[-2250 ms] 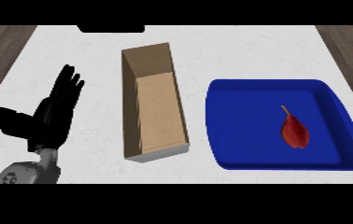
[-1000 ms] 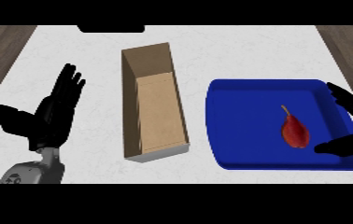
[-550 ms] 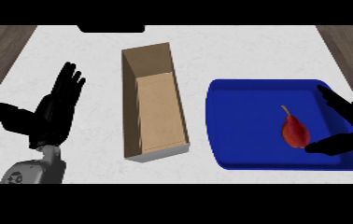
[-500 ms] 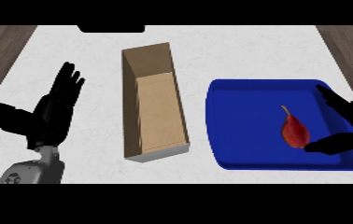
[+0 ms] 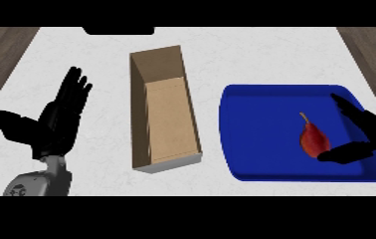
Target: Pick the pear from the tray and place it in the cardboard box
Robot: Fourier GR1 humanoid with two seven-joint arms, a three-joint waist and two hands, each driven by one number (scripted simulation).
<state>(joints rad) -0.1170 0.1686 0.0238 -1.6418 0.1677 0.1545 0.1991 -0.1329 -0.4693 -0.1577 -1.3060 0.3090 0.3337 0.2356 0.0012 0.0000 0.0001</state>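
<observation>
- Nearest to us, at the lower left, we see the grey forearm point(image 5: 40, 182) of the left arm coming up from the bottom edge of the view.
- Above it is the left hand point(image 5: 57, 118), black, resting open over the white counter point(image 5: 249, 59) with its fingers straight and pointing away from us and the thumb spread out to the left. It holds nothing and lies well apart from the task's things.
- At the near right, the right hand point(image 5: 354, 133) comes in from the right edge over the blue tray point(image 5: 257, 133). Its fingers reach across the tray's right side and the thumb lies nearer to us, so the hand is spread apart and closed on nothing.
- The red pear point(image 5: 314, 140) lies on the floor of the tray in its right half, stem pointing away from us. It sits in the gap between the right hand's thumb and fingers. The thumb tip is just beside the pear's near end; we cannot tell whether they touch.
- In the middle, between the left hand and the tray, we see the long cardboard box point(image 5: 164, 111), open at the top, running from near to far and tilted a little leftward at its far end. Only its brown floor shows inside.
- The box stands just beside the tray's left edge, apart from it.
</observation>
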